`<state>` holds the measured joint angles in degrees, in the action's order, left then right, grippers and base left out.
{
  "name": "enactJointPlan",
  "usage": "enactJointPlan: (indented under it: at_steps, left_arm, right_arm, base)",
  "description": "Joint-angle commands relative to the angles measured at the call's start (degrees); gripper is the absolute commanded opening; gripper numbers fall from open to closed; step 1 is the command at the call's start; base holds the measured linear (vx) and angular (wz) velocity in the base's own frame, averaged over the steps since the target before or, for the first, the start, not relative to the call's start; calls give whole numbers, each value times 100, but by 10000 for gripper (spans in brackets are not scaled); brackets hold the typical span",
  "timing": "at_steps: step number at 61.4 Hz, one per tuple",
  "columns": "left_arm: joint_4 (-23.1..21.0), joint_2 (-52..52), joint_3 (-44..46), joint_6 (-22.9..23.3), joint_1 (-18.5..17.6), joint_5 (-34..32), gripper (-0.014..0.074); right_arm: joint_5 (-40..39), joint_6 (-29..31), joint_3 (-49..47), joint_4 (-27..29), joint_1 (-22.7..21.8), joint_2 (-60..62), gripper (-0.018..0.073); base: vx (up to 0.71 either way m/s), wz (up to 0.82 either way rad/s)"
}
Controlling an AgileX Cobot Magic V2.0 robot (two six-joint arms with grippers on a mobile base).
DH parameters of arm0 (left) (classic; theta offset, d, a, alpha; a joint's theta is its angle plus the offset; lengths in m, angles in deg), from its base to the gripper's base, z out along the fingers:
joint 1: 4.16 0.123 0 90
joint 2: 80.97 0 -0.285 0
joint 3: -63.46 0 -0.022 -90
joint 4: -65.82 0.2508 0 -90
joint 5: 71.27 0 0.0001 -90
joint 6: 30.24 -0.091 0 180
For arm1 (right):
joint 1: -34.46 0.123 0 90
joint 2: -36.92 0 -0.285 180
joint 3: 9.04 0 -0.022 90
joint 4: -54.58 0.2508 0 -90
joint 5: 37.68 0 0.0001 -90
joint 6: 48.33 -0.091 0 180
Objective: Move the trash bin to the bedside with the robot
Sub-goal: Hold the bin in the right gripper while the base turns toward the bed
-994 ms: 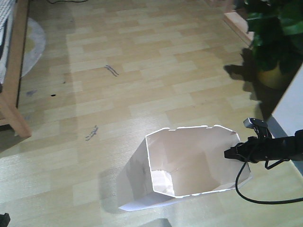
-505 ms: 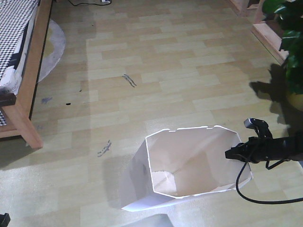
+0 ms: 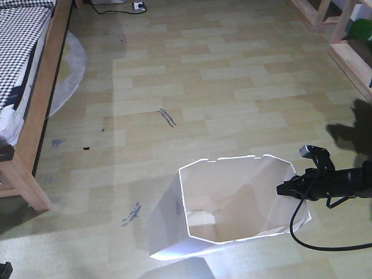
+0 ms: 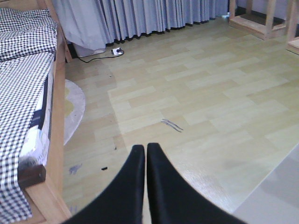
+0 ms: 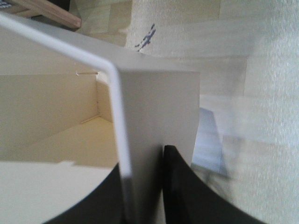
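The white trash bin (image 3: 168, 226) is held above the wood-pattern floor at lower centre of the front view, its cream inside empty. My right gripper (image 3: 285, 189) is shut on the bin's right rim; in the right wrist view the wall (image 5: 154, 112) sits between the two black fingers (image 5: 180, 186). The bed (image 3: 40, 104), a light-brown wooden frame with black-and-white checked bedding (image 4: 23, 84), is at the far left, apart from the bin. My left gripper (image 4: 145, 149) is shut and empty, pointing over the floor beside the bed frame (image 4: 55, 140).
A round pale rug (image 3: 72, 70) lies beside the bed. A white power strip with a black cord (image 3: 136, 7) lies at the back. Wooden furniture legs (image 3: 325, 23) stand at the right. Grey curtains (image 4: 140, 16) hang at the far wall. Scuff marks (image 3: 167, 117) dot the floor.
The view has shifted: the bed and floor marks have slid right and down in the frame, the plant has left view. The bin stays held in the right gripper.
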<state>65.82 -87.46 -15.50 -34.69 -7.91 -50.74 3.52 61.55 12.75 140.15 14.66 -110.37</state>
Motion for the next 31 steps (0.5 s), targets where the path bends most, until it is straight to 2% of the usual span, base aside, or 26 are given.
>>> enactJointPlan:
  at_steps: [1, 31]
  left_arm:
    - [0, 74, -101, 27, 18, -397, -7]
    - [0, 74, -101, 27, 18, -397, -7]
  right_arm:
    - [1542, -164, -47, 308, -22, 419, -3]
    - [1542, -164, -47, 308, -22, 419, -3]
  base:
    - [42, 10]
    - [43, 15]
